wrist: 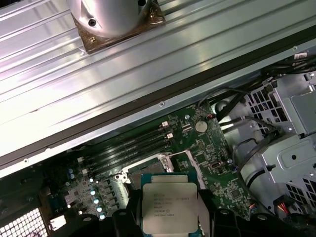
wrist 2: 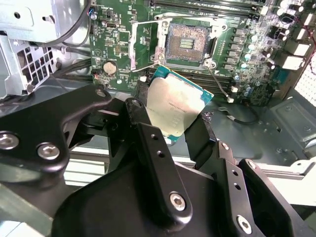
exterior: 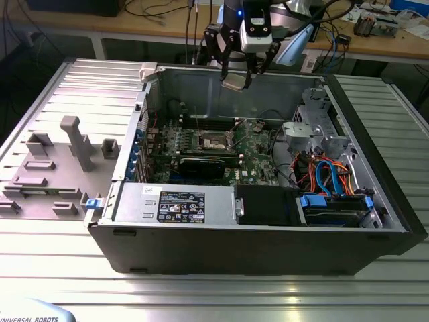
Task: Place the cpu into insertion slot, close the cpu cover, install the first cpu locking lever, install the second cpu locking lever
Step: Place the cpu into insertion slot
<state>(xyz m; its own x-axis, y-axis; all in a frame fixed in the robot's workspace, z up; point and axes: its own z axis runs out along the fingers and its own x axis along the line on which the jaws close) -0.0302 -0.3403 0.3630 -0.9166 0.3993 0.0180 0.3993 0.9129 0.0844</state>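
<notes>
- Exterior view: we are holding the cpu (exterior: 235, 82) pinched in the gripper (exterior: 236, 76), above the case (exterior: 255, 251).
- We are judging it needs squaring and levelling over the open slot (wrist 2: 190, 44).

Chip held up over the open case; socket uncovered, cover plate swung open.
The chip (exterior: 236, 82) is a flat square with a silvery-grey metal top and a thin green rim. It is pinched at two opposite edges by the gripper (wrist 2: 173, 121), tilted, high above the board and well apart from it, over the case's far wall in the exterior view. The socket (wrist 2: 188, 43) is square with a dark pin-filled centre and a silver rim, and sits exposed on the green board. The cover plate (wrist 2: 144, 43), a thin silver frame with a cut-out centre, is flipped open along one side of the socket; how steeply it stands is unclear.
</notes>
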